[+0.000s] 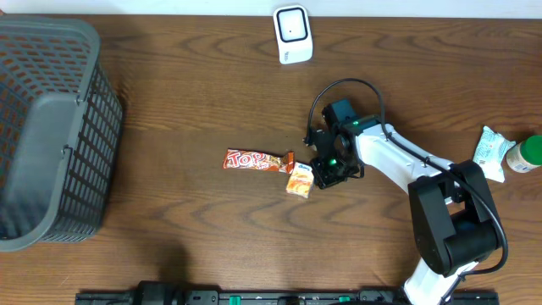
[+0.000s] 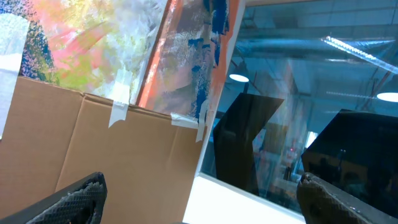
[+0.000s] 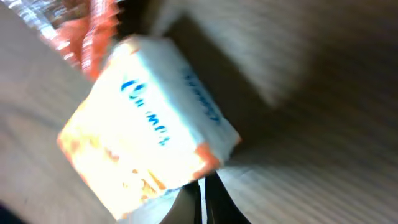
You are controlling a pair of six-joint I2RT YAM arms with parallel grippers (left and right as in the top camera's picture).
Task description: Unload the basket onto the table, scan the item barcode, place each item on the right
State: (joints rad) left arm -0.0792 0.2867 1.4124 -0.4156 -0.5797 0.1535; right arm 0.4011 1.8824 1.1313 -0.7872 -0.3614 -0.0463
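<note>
Our right gripper (image 3: 202, 200), clenched empty, sits just beside the carton (image 1: 299, 180), the candy bar (image 1: 254, 160) crowding its far side. Our left gripper (image 2: 202, 200) gapes wide.

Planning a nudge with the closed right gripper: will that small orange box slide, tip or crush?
Probably slides: the small orange box lies flat on the smooth wooden table. It looks light, so it may spin rather than tip. Its carton corners look crisp, likely stiff enough for a gentle grip.
</note>
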